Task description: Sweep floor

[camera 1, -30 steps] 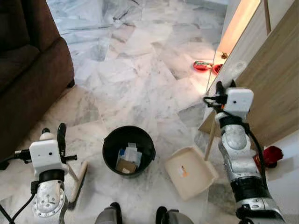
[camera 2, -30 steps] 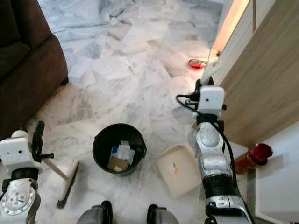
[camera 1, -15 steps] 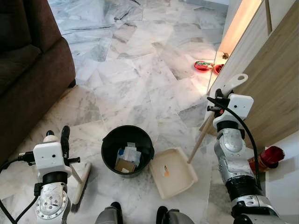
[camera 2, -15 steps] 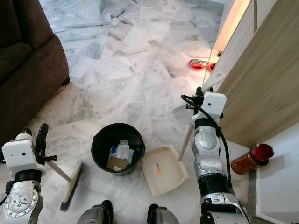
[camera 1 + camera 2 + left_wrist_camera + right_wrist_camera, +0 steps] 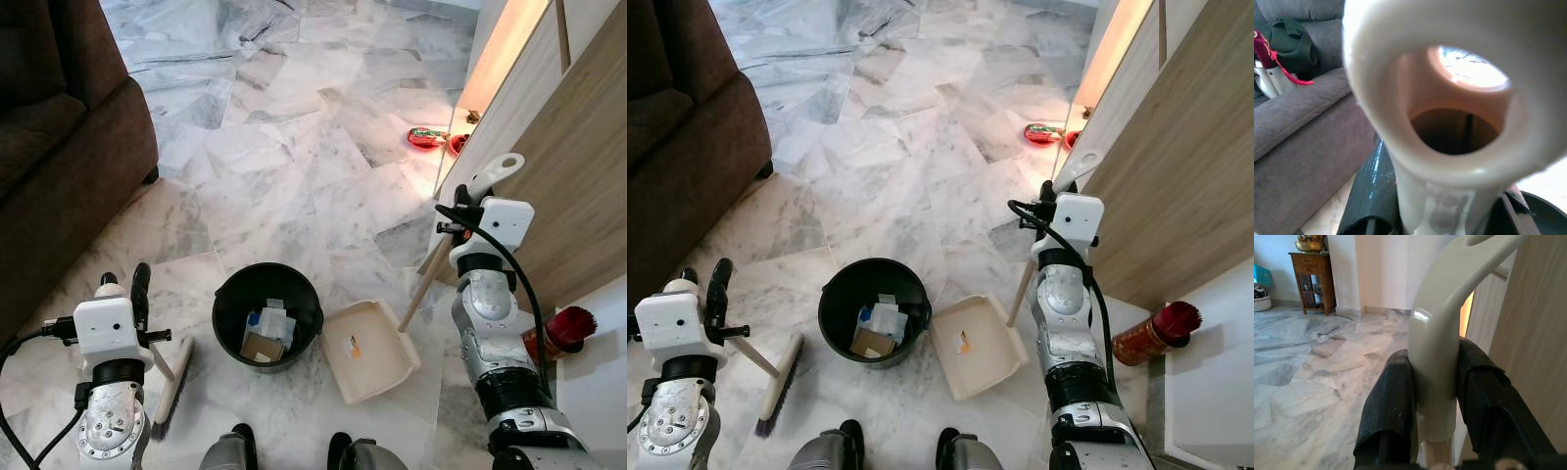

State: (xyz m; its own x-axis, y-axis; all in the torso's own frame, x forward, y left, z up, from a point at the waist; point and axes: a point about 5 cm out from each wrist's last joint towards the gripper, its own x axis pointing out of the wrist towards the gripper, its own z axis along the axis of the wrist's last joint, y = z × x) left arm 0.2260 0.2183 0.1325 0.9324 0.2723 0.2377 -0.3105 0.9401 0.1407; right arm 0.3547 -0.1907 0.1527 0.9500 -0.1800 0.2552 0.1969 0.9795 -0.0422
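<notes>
Marble floor [image 5: 294,166] from the head views: black bucket [image 5: 267,315] between the cream dustpan [image 5: 370,350] and the brush [image 5: 172,386]. Left wrist view: left gripper [image 5: 1440,215] clamps the brush's handle. Right wrist view: right gripper [image 5: 1434,396] squeezes the dustpan's handle, both fingers [image 5: 1388,411] touching it.

Marble floor [image 5: 294,166] – black bucket [image 5: 267,315], dustpan [image 5: 370,350], brush [image 5: 174,382], red can [image 5: 562,329].

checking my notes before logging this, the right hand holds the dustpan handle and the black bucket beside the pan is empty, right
Not quite. The right hand does grip the dustpan handle, and the black bucket does sit beside the pan, but the bucket is not empty: the left eye view shows paper and cardboard scraps inside it.
</notes>
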